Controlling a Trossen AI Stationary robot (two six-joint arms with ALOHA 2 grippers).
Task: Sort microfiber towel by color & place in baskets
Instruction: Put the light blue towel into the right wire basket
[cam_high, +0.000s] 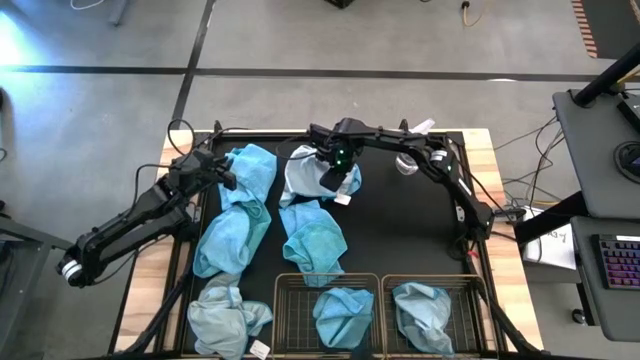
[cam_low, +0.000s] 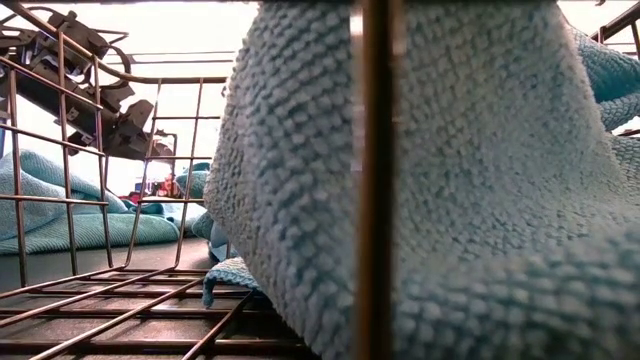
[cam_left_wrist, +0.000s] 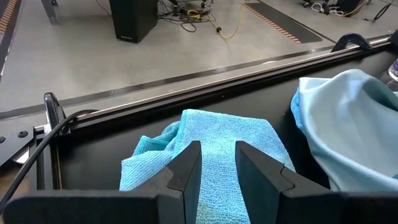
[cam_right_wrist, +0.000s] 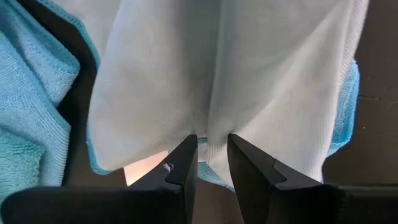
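On the black-matted desk (cam_high: 400, 240), the right claw (cam_right_wrist: 211, 144) was open over a pale towel (cam_right_wrist: 249, 81) at the far middle, baskets (cam_high: 292, 300) well nearer the front; left claw (cam_left_wrist: 217, 155) was open over a turquoise towel (cam_left_wrist: 224, 134) far left.

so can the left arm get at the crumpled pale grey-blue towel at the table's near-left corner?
Probably yes. The pale grey-blue towel lies uncovered beside the wire-mesh baskets, and the left gripper is empty, open above a turquoise towel at the far side.
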